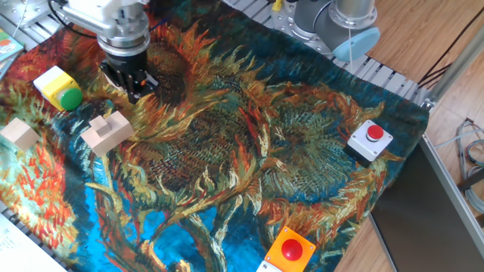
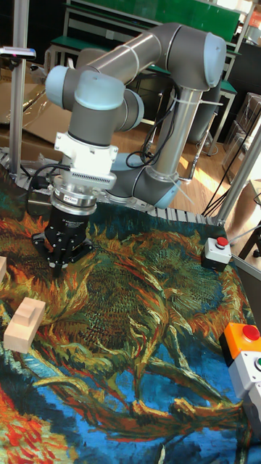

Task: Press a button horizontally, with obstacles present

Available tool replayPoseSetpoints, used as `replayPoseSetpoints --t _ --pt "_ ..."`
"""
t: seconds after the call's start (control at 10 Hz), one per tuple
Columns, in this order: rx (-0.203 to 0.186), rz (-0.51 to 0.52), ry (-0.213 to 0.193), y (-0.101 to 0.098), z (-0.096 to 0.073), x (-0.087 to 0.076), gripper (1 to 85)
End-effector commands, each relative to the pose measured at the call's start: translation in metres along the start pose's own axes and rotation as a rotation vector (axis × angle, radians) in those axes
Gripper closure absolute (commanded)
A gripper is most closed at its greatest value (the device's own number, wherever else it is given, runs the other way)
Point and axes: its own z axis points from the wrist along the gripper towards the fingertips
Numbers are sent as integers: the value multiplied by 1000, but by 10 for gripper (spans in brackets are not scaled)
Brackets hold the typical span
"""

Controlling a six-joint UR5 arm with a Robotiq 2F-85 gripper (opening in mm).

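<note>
The green button (image 1: 70, 97) faces sideways out of its yellow box (image 1: 53, 83) at the far left of the sunflower cloth. My gripper (image 1: 136, 89) points down at the cloth just right of the button, apart from it, and also shows in the tall view (image 2: 61, 267). Its dark fingers blend together, so no gap or contact shows. Of the obstacles, a notched wood block (image 1: 107, 130) (image 2: 25, 319) lies in front of the button and below the gripper. A small wood cube (image 1: 20, 134) sits near the left edge.
A red button in a white-grey housing (image 1: 370, 140) (image 2: 217, 251) stands at the right. A red button in an orange housing (image 1: 290, 251) (image 2: 243, 339) stands at the front edge. The arm's base (image 1: 336, 23) is at the back right.
</note>
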Motion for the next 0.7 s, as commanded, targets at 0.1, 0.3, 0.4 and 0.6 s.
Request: replayPoseSetpoints --t 0.1,0.3,0.4,0.6 --pt "-5 117 -20 40 -2 2 843" --pt "45 124 -17 27 -2 4 843" --pt "64 50 -13 7 0 4 843" --pt "58 -64 -12 -42 10 8 843"
